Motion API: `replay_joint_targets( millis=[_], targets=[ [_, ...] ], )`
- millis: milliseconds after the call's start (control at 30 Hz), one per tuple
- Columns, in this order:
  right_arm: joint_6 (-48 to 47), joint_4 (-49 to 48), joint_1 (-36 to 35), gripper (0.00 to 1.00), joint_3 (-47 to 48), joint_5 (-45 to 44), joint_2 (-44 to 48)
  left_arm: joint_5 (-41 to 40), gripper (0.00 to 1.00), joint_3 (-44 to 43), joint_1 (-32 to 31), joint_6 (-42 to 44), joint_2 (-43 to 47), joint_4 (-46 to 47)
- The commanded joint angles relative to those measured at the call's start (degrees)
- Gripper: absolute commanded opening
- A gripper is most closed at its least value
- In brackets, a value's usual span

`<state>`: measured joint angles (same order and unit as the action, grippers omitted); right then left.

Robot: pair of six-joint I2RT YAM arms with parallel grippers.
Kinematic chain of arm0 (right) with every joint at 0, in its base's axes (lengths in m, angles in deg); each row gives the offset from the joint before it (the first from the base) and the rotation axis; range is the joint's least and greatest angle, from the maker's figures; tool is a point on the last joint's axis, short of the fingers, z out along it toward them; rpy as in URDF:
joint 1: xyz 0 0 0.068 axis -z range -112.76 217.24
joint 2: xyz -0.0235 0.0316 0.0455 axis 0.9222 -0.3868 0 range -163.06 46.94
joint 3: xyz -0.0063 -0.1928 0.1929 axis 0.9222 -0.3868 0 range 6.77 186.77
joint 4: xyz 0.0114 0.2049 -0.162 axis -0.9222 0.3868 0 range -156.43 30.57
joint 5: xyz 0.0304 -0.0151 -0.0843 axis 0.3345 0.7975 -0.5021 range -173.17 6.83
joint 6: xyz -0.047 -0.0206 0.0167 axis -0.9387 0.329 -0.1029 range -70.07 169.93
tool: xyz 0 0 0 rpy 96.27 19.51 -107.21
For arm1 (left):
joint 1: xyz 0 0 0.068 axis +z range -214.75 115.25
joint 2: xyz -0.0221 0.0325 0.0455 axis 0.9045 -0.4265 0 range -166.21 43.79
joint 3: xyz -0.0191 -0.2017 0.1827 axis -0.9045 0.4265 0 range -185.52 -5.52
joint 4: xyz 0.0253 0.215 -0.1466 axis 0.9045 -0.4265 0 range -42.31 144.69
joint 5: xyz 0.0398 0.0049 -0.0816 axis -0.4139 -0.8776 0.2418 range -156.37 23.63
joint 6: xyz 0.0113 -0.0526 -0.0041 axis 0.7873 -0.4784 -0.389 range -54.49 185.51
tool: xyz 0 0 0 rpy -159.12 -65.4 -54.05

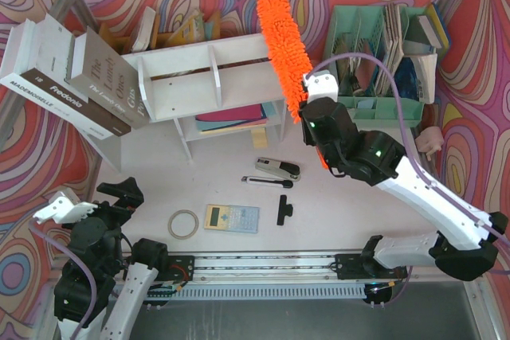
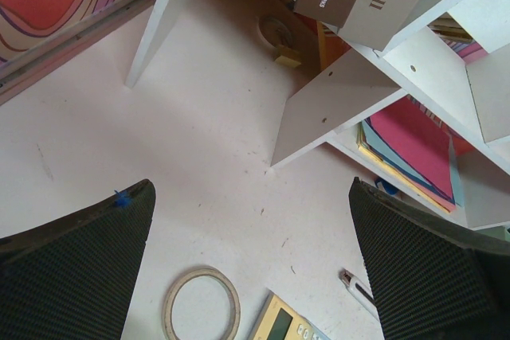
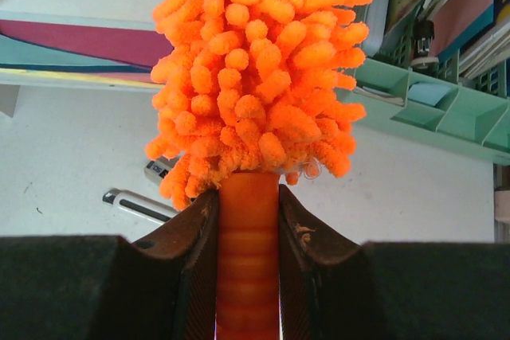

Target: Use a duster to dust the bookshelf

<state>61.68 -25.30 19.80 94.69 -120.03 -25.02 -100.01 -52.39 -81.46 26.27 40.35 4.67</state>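
While right gripper (image 3: 248,206) clamps duster (image 1: 280,37) handle, fluffy head lies across bookshelf (image 1: 185,77) right end; left gripper (image 2: 252,197) jaws apart, before bookshelf's left end.

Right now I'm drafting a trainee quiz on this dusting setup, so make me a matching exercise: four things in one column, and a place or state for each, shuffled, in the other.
Things:
1. duster
2. tape roll
3. left claw
4. stapler

Places or states:
A. open, holding nothing
B. clamped by its handle in the right claw
C. flat, just left of the calculator
D. in front of the bookshelf

Pairs: 1-B, 2-C, 3-A, 4-D.
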Motion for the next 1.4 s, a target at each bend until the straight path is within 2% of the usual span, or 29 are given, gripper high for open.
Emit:
replay_joint_targets(
  millis=[0,200,400,733,1000,1167,1367],
  targets=[
    [4.5,-2.7,0.8,0.00,-3.4,-3.4,4.4,0.1,0.99,0.4,0.4,0.1,0.2,-0.1],
    [8.4,-2.4,1.0,0.00,-7.1,-5.3,8.0,0.2,0.99,0.4,0.4,0.1,0.2,-0.1],
    [8.9,-0.7,1.2,0.00,-10.4,-3.5,10.1,0.0,0.98,0.4,0.4,0.1,0.3,-0.2],
    [8.6,-6.3,1.2,0.00,-24.8,16.3,15.3,-0.2,0.98,0.2,0.4,0.1,-0.1,-0.2],
    [16.5,-7.8,1.1,0.00,-39.2,20.5,16.8,-0.4,0.98,0.3,0.5,0.1,-0.1,-0.2],
    [18.4,-12.0,1.2,0.00,-44.4,20.2,16.8,-0.2,0.99,0.3,0.4,0.1,-0.4,-0.1],
    [15.4,-9.7,1.2,0.00,-38.3,13.7,18.1,0.1,0.98,0.3,0.5,0.2,-0.5,-0.1]
  ],
)
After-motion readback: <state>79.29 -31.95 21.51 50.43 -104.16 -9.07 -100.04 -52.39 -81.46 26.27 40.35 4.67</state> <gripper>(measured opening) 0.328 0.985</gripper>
